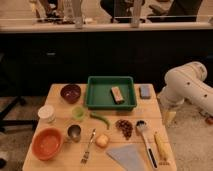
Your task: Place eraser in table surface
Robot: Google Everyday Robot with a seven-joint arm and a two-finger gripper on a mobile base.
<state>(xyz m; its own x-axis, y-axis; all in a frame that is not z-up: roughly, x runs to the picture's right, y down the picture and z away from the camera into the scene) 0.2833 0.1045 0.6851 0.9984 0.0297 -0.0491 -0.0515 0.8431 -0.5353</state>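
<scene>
Tan eraser (pixel 117 94) lies inside green tray (pixel 91 96), far middle of table (pixel 152 109). Pincer (pixel 169 116) hangs at right table edge, spread, empty. Risks: tray wall blocks low reach; small block slips from pinch; crowded near side leaves little set-down room.

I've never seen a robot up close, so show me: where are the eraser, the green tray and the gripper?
eraser (pixel 117 94): camera view, middle of its top face.
green tray (pixel 110 107): camera view, its near rim.
gripper (pixel 169 117): camera view, between its fingertips, just right of the table surface (pixel 149 111).
</scene>
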